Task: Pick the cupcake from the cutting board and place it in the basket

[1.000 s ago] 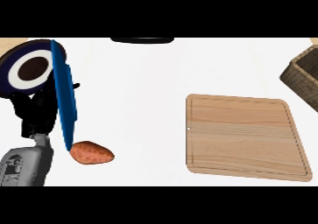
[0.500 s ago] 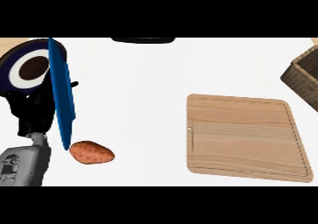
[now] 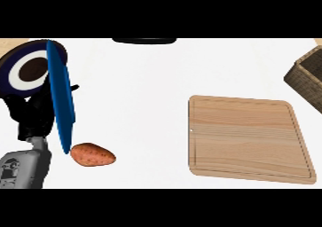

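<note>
Basket (image 3: 312,80) is cut off at right; left hand (image 3: 29,116) half hidden by blue plate (image 3: 60,99), fingers' state unclear.

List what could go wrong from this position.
1. The blue plate stands almost on edge against the left robot hand; it could tip or slide onto the sweet potato beside it.
2. No cupcake shows on the cutting board, so a reach there may find nothing to carry to the basket.
</note>
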Motion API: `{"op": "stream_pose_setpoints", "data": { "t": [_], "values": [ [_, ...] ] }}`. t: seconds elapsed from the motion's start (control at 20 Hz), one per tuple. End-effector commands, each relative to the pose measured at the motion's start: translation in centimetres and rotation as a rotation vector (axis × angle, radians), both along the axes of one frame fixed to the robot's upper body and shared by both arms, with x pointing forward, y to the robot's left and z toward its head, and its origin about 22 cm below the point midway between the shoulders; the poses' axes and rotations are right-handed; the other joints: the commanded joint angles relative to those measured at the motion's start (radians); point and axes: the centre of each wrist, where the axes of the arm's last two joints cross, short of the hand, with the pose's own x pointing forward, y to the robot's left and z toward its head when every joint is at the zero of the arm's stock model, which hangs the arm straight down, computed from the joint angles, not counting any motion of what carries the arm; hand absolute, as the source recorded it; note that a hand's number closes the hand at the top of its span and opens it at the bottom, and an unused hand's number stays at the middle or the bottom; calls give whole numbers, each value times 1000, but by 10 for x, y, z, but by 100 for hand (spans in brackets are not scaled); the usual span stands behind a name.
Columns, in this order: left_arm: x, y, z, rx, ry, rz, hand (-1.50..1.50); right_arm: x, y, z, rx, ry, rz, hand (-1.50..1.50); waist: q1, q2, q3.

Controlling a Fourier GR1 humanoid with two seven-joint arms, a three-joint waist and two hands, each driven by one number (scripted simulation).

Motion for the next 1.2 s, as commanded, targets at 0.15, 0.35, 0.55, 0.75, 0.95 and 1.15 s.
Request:
{"op": "stream_pose_setpoints", "data": {
  "t": [0.15,0.35,0.55,0.75,0.95,1.15],
  "values": [
    [-2,4,5,-7,4,-1,0,4,9,-9,51,18,-9,150,-4,-3,0],
    [-1,13,13,6,-10,3,0,-8,-10,-19,119,60,-56,150,-1,-1,0],
    [-5,-4,4,-4,0,-8,0,-10,-14,-18,131,95,-140,150,9,1,1],
    [-6,7,-2,12,-2,-1,0,-5,-8,-4,141,57,-194,-150,7,2,0],
    [-2,-5,7,12,3,12,0,-3,-3,-12,196,-137,-137,-150,-7,-4,1],
    [-22,10,-12,13,2,20,0,-2,-3,3,275,-335,-145,-150,-4,-6,0]
  ]
}}
